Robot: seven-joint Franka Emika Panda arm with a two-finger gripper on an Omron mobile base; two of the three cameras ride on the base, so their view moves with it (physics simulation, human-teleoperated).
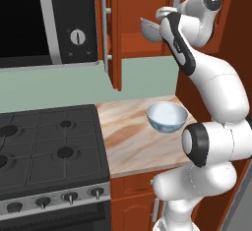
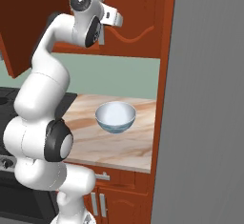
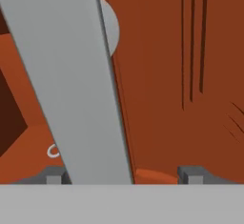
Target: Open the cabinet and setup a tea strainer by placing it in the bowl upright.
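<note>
The reddish-brown cabinet [image 1: 133, 9] hangs above the counter, its left door [image 1: 116, 33] swung out toward me. On the shelf inside rests the grey mesh tea strainer [image 1: 150, 28], just left of my hand. My gripper [image 3: 122, 175] is raised against the right door [image 2: 136, 18]. Its fingertips [image 3: 190, 174] stand apart, and the door's silver bar handle [image 3: 76, 75] runs between them, close to the left tip. So the gripper is open around the handle. The pale blue-grey bowl [image 1: 167, 117] [image 2: 116, 117] sits upright and empty on the counter below.
A black-and-silver microwave [image 1: 49, 18] hangs at the left above a black gas stove [image 1: 49, 141]. The marble-look counter [image 1: 130, 141] ends at the stove. A tall grey panel [image 2: 209, 99] walls off the right side.
</note>
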